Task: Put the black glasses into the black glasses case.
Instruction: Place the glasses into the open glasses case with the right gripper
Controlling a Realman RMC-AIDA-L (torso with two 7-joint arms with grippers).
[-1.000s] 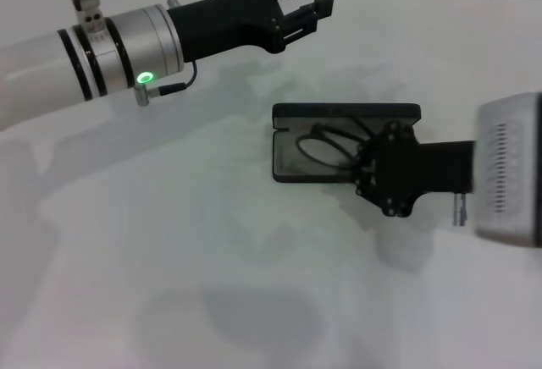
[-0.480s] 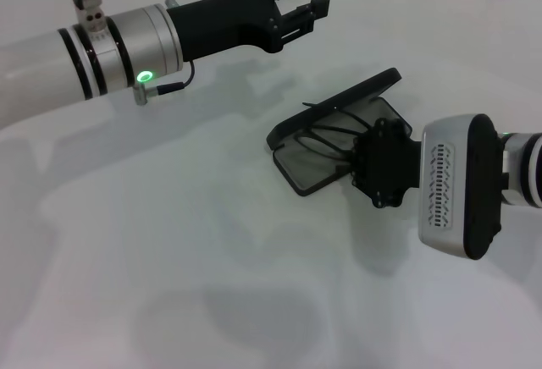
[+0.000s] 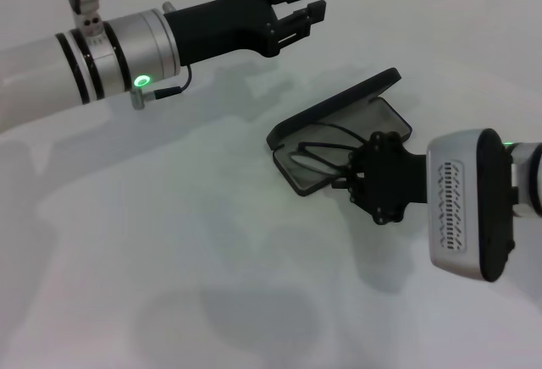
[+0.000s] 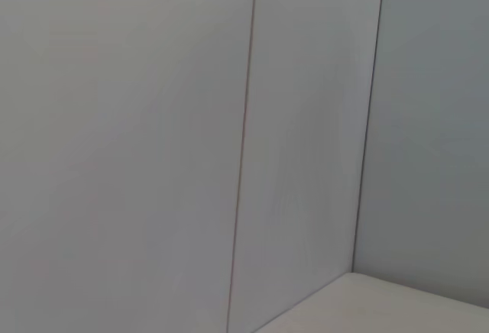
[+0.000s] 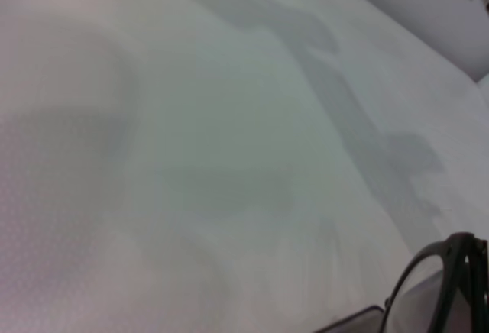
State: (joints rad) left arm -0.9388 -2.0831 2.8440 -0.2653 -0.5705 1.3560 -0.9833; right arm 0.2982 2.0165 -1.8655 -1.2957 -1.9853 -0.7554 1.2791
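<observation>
- Head view: we see the black glasses case point(image 3: 339, 136) lying open on the white table point(image 3: 169, 250), its lid tilted up toward the far side. The black glasses point(image 3: 320, 151) are held over the grey-lined tray by our right gripper, one lens showing clearly near the tray's left end.
- Head view, our right gripper point(image 3: 349, 172): it sits at the tray's near right edge, over the glasses' right part. Its body hides the fingertips, but they are most likely still pinching the frame.
- Head view, our left gripper point(image 3: 301, 7): it hangs well apart from the case, up toward the far left, fingers spread with nothing between them.
- Left wrist view: only pale wall panels point(image 4: 306, 134) and a corner of the table show; nothing of the task appears.
- Right wrist view: mostly bare table with arm shadows; at one corner we catch a dark lens rim of the glasses above the case edge point(image 5: 351, 323).
- Progress, as we judge it: the glasses look nearly placed. What remains is letting go, pulling clear, and perhaps closing the lid.
</observation>
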